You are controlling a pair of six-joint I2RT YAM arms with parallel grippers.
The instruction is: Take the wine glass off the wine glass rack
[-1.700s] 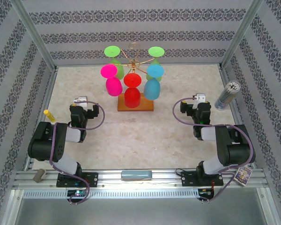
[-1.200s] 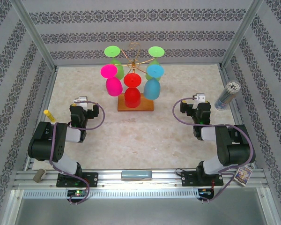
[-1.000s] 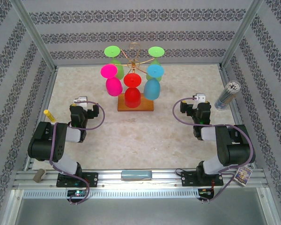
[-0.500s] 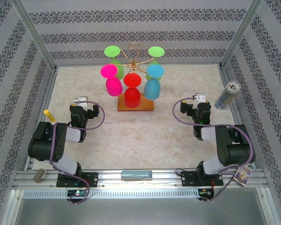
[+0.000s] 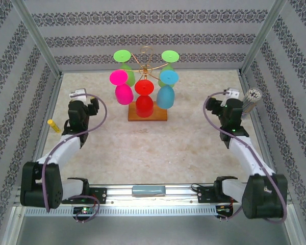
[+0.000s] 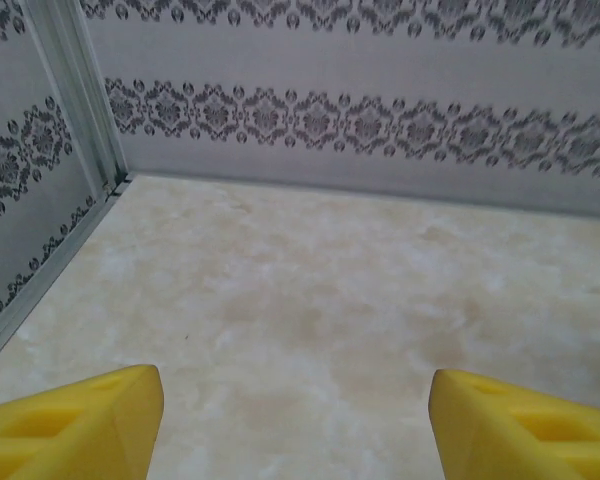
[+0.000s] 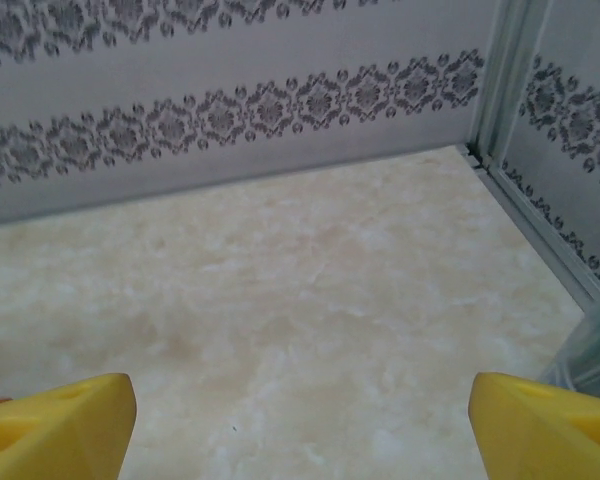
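From above we see the wine glass rack (image 5: 161, 116) at the back of the table (image 5: 143, 148). Its wine glasses (image 5: 144, 99) hang upside down, well apart from both arms. The small card (image 5: 265, 190) has writing too tiny to read. Up close, the left gripper (image 6: 295, 400) and right gripper (image 7: 300, 400) are spread wide over bare table.

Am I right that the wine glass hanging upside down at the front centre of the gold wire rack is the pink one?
Not quite: that front-centre glass is the red plastic wine glass; the pink wine glass hangs further left. It does hang upside down on the gold wire rack, as the top external view shows.
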